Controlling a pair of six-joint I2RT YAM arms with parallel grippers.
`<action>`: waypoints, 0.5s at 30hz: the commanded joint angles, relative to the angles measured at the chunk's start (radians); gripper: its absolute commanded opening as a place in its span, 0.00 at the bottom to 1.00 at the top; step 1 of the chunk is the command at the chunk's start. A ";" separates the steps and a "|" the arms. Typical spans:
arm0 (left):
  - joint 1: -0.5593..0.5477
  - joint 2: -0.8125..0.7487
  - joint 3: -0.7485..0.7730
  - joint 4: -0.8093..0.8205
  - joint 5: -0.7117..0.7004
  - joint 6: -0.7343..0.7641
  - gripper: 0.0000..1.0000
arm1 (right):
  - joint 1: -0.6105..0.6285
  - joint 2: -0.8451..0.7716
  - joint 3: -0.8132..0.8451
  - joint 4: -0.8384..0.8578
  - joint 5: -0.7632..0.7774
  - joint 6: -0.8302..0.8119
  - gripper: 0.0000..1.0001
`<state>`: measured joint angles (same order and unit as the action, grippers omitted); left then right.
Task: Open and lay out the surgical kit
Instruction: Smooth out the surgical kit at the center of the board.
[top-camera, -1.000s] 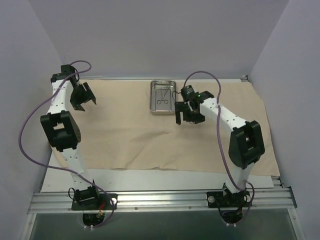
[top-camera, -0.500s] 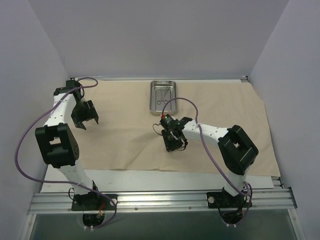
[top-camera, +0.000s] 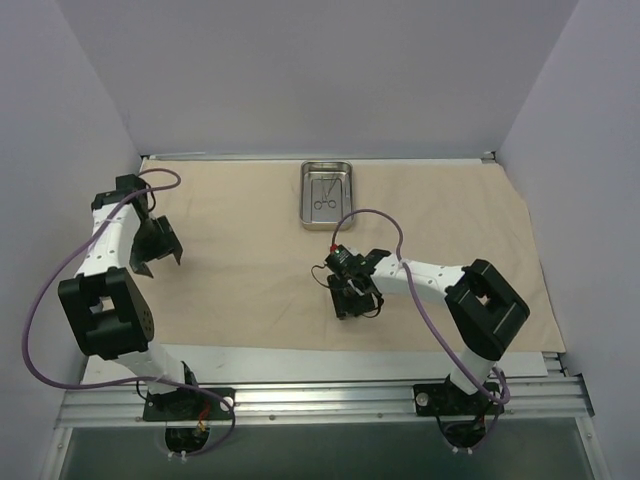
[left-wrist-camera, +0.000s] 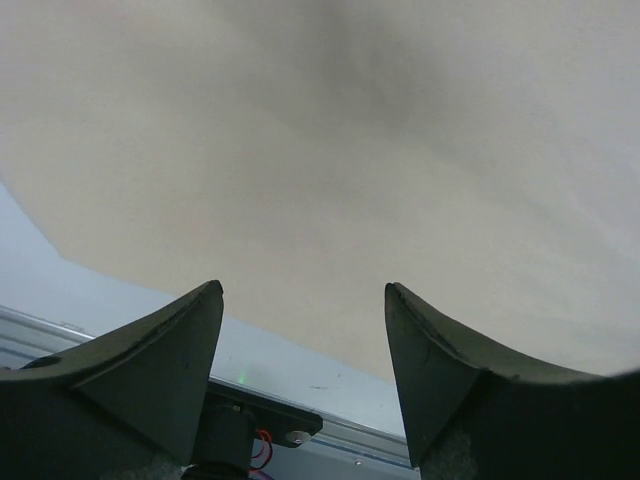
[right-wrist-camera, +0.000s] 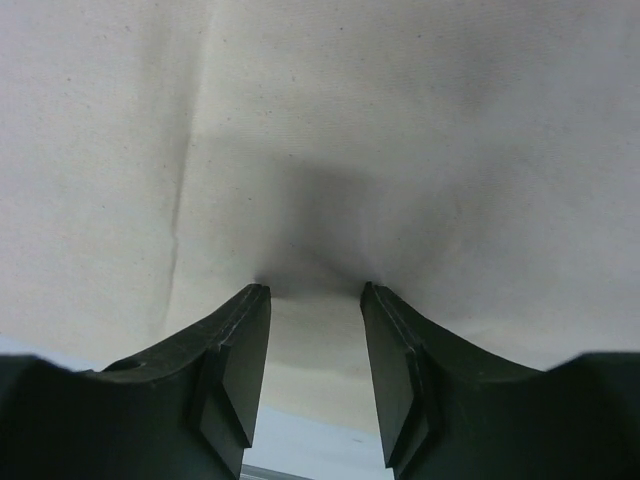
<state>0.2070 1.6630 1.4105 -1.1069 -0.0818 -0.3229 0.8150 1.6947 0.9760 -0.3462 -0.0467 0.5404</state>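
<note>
The right gripper (top-camera: 352, 295) has just swung away from the tray's three o'clock side and come down near the middle of the cloth (top-camera: 250, 250), toward five o'clock from the table's centre. Its jaws have drawn in from wide to a narrow gap. The wrist view shows the fingertips (right-wrist-camera: 245, 330) pressed on the fabric, which dimples between them, but nothing looks clamped. The left gripper (top-camera: 158, 245) has pulled back to about nine o'clock and hangs wide open and empty over the cloth's near left edge. The cloth lies spread flat across the table. The steel tray (top-camera: 303, 195) has not moved from twelve o'clock at the far edge, and the two scissor-like instruments (top-camera: 323, 193) are still inside it. By my reckoning the unwrapping is done and this is a smoothing touch. The instruments are yet to be lifted out and set on the cloth.
</note>
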 joint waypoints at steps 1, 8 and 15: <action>0.054 -0.045 -0.018 -0.021 -0.116 -0.042 0.76 | 0.001 -0.024 0.050 -0.096 0.034 -0.023 0.44; 0.209 -0.131 -0.140 0.012 -0.124 -0.153 0.78 | 0.001 0.022 0.321 -0.189 0.005 -0.091 0.66; 0.236 -0.049 -0.249 0.082 -0.075 -0.139 0.85 | -0.023 0.036 0.388 -0.188 -0.007 -0.126 0.68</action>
<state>0.4416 1.5791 1.1877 -1.0912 -0.1867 -0.4515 0.8062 1.7134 1.3575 -0.4686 -0.0494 0.4400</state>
